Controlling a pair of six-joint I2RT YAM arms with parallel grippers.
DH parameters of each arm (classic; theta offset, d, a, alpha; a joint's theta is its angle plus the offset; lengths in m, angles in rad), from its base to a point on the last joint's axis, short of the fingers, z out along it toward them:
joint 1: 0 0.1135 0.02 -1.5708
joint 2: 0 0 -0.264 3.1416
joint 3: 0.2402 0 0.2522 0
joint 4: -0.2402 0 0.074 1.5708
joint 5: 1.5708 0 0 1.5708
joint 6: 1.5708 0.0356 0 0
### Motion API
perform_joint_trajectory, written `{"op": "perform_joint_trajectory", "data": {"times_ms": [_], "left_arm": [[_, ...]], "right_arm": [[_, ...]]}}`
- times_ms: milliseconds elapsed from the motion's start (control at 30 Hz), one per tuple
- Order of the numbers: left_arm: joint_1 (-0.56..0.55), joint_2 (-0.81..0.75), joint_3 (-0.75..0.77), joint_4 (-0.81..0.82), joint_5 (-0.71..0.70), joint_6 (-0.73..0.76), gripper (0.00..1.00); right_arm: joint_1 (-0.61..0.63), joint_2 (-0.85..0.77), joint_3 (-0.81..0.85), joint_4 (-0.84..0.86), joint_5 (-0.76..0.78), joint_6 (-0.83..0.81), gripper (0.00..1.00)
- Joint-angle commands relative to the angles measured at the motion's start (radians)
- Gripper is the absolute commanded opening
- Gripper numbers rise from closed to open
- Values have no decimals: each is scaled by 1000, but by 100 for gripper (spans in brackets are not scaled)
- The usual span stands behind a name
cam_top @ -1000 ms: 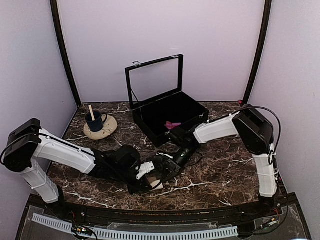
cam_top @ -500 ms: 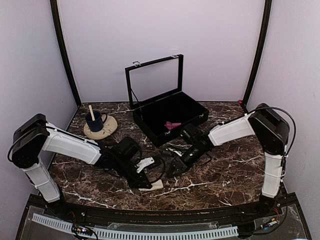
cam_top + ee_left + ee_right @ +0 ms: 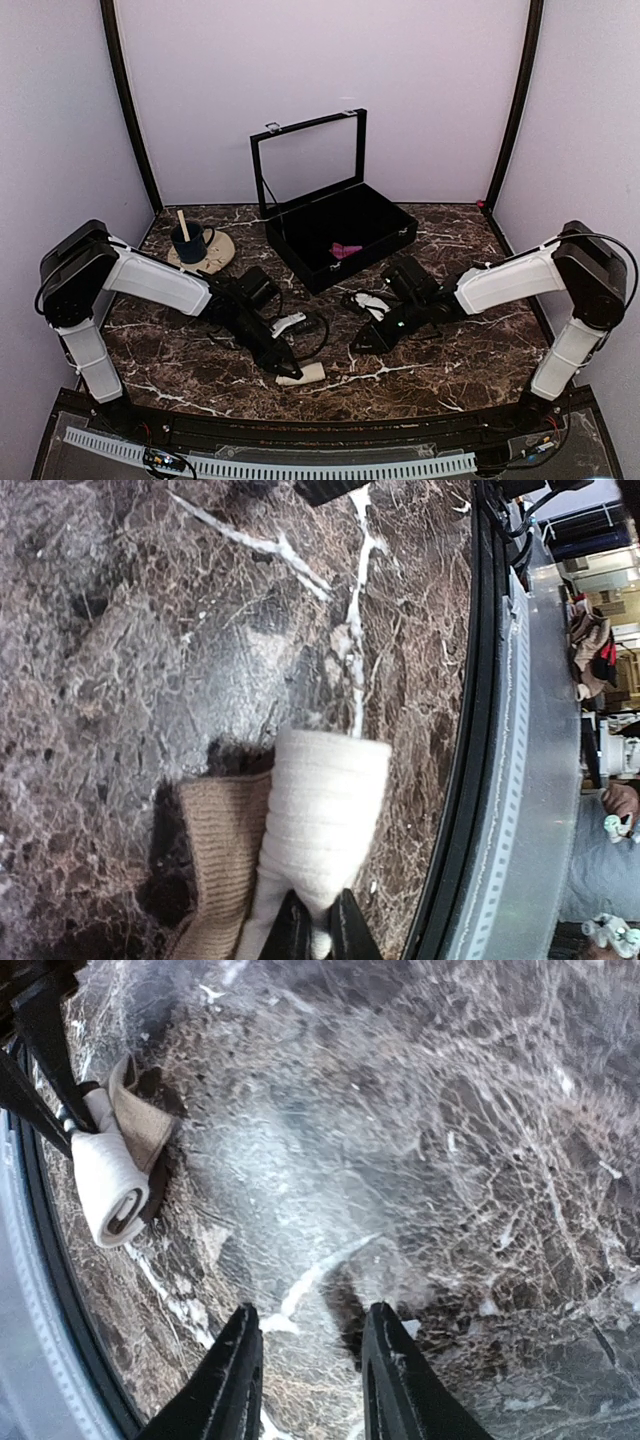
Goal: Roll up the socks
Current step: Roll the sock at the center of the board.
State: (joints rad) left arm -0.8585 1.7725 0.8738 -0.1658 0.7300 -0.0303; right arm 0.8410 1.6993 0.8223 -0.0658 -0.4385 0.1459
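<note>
The cream-beige sock [image 3: 303, 374] lies as a tight roll near the table's front edge, its tan ribbed cuff [image 3: 215, 850] spread beside it. My left gripper [image 3: 284, 361] is shut on the roll's near end; the left wrist view shows the black fingertips [image 3: 343, 928] pinching the cloth [image 3: 325, 810]. My right gripper [image 3: 362, 343] hovers low over bare marble to the right, open and holding nothing [image 3: 310, 1330], with the roll [image 3: 110, 1175] a short way to its left. The magenta-pink sock [image 3: 347, 250] lies inside the black case.
The black case [image 3: 385, 215] stands at the back centre with its lid raised. A beige saucer [image 3: 222, 250] with a dark blue cup [image 3: 188, 241] sits at the back left. A cable [image 3: 312, 328] loops behind the left wrist. The table's front rail [image 3: 480, 780] runs just beyond the roll.
My right gripper has drawn back to the right, away from the cream sock where it stood before. The left wrist has turned while its gripper stays shut on the roll.
</note>
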Motion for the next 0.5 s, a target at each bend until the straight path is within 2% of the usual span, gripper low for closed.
{"op": "perform_joint_trajectory", "data": {"times_ms": [0, 233, 467], "left_arm": [[13, 56, 16, -155, 66, 22, 0], [33, 99, 48, -209, 106, 57, 0], [46, 126, 63, -240, 127, 83, 0]], "right_arm": [[100, -82, -54, 107, 236, -71, 32], [300, -154, -87, 151, 508, -184, 33], [445, -154, -66, 144, 622, -291, 37]]}}
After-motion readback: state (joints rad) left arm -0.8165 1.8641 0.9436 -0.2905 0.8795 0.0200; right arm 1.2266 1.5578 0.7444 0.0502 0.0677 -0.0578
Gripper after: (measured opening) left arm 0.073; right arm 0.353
